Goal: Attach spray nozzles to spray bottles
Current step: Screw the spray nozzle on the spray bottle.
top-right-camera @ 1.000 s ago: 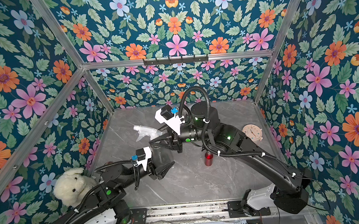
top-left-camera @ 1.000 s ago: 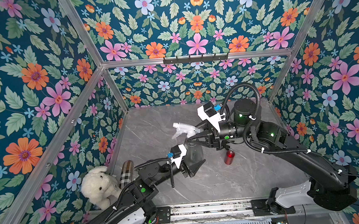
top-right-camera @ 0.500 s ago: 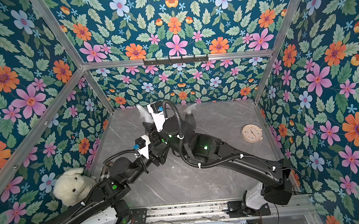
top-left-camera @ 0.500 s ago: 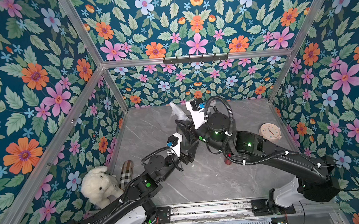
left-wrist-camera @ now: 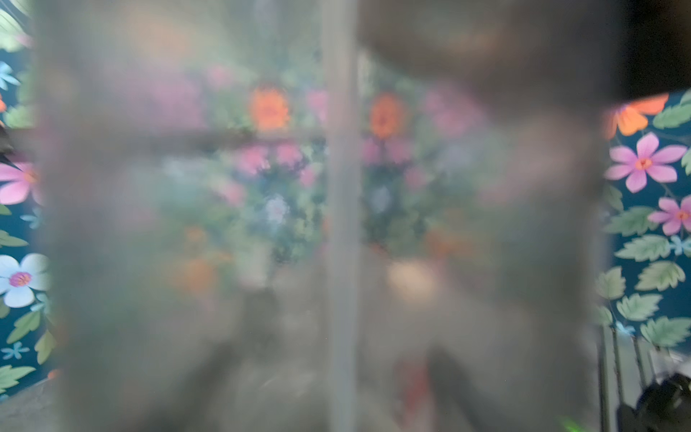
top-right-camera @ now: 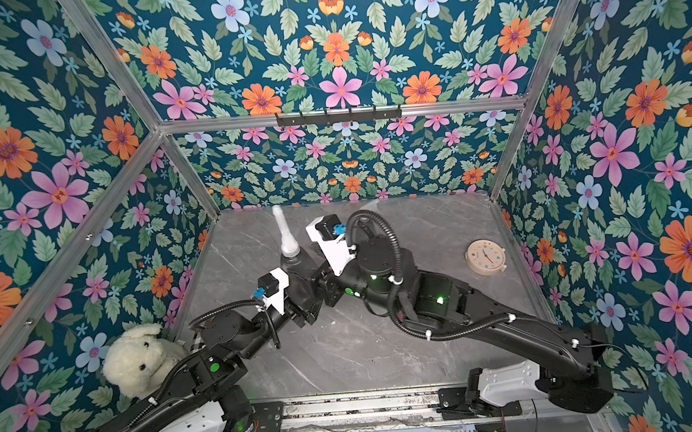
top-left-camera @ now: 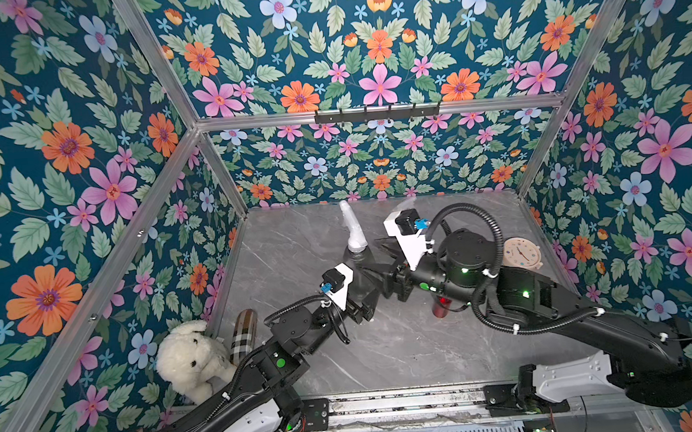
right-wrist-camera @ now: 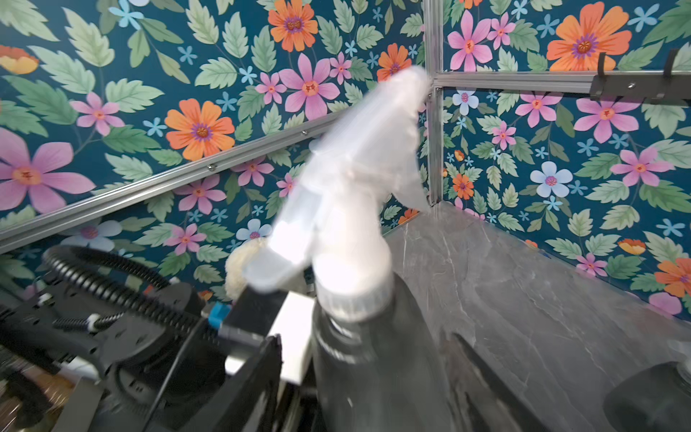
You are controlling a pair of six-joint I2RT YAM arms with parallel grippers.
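**Item 1:** smoky-grey bottle (top-left-camera: 359, 263) (top-right-camera: 298, 266) (right-wrist-camera: 370, 359). Translucent, pear-shaped, approx. upright, centre of frame in both top views.

**Item 2:** clear trigger nozzle (top-left-camera: 351, 227) (top-right-camera: 285, 229) (right-wrist-camera: 351, 179). Whitish, collar seated on item 1's neck, spout twd top of frame. Motion-blurred in rt wrist view. Dip tube (left-wrist-camera: 338, 224) runs straight down inside bottle.

**Item 3:** red bottle (top-left-camera: 439, 307). Slim metallic cyl., standing, right of centre, upper part hidden.

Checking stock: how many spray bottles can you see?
2: grey bottle in the left gripper; another grey one behind the right gripper. More may hide behind the arms.
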